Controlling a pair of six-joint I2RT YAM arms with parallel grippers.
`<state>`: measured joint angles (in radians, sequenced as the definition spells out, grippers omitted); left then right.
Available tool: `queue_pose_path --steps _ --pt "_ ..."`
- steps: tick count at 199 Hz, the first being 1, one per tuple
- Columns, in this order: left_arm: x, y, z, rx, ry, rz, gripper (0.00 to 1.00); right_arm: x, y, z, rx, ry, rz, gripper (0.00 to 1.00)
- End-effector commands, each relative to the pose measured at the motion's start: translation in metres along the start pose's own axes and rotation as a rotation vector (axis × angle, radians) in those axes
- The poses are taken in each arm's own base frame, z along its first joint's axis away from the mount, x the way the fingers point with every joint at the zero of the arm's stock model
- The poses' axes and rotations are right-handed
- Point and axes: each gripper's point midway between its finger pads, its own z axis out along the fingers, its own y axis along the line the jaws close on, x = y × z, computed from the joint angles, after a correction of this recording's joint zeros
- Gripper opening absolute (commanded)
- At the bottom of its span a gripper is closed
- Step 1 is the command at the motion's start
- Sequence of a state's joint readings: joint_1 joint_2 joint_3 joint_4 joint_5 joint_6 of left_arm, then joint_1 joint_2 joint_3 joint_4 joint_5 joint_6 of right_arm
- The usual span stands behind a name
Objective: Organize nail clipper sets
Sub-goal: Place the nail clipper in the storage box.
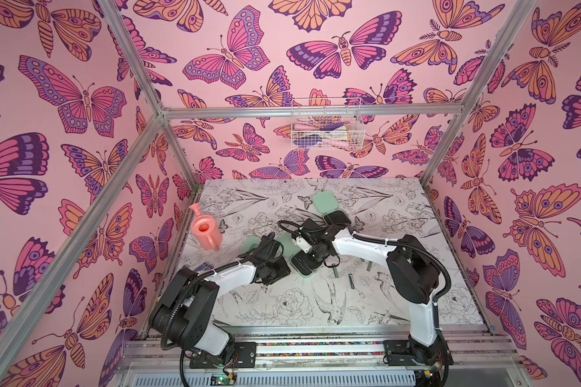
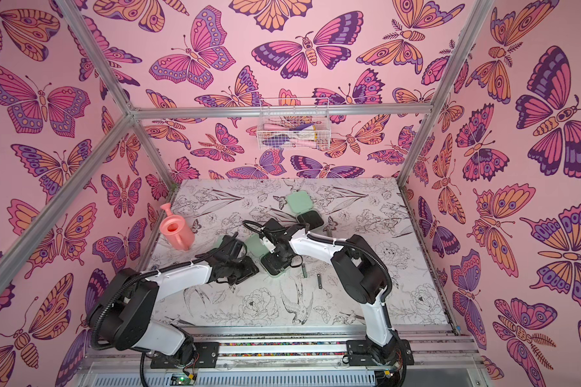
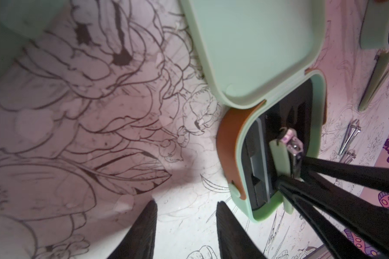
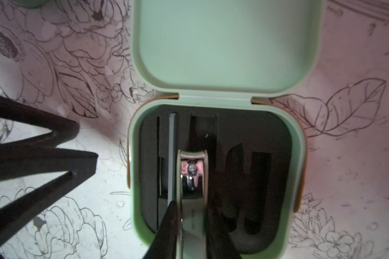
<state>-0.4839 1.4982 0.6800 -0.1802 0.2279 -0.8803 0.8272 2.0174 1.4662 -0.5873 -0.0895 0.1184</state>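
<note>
1. Top views: the central case [image 1: 286, 244] lies open mid-table with its lid flat and the black insert up. The far case [image 1: 326, 202] is also open, behind it. Its insert is too small to read, so I can't tell its contents. The third case [image 1: 250, 243] is mostly hidden under the left arm, near the watering can [image 1: 205, 231]. Loose tools [image 1: 351, 279] lie on the table [image 1: 282, 308], right of the central case. A wire basket [image 1: 326, 129] on the back wall holds pink and purple items.
2. Left wrist: the left gripper [image 3: 186, 205] has its jaws apart with nothing between them, over bare table just beside the central case [image 3: 252, 44].
3. Right wrist: the right gripper [image 4: 190, 210] is clamped on a nail clipper [image 4: 192, 179], held over the insert's middle slot. A file [image 4: 172, 157] sits in the adjacent slot. The remaining cut-outs show only black foam.
</note>
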Motion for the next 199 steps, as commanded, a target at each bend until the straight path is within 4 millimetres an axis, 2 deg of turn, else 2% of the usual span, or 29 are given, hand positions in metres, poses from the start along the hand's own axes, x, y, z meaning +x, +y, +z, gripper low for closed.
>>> queue_pose_path --steps 1,58,130,199 --pt "0.017 0.038 0.003 -0.119 0.045 -0.05 0.46 -0.01 0.001 0.003 0.023 -0.012 -0.021 0.14" --pt "0.018 0.038 0.004 -0.106 0.052 -0.056 0.46 -0.014 -0.009 0.005 0.077 -0.003 0.012 0.14" --pt "0.018 0.038 0.005 -0.103 0.052 -0.054 0.46 -0.007 0.001 0.011 0.075 0.017 0.046 0.14" --pt "0.019 0.038 0.005 -0.099 0.055 -0.05 0.46 -0.002 -0.01 0.019 0.131 0.037 0.071 0.13"
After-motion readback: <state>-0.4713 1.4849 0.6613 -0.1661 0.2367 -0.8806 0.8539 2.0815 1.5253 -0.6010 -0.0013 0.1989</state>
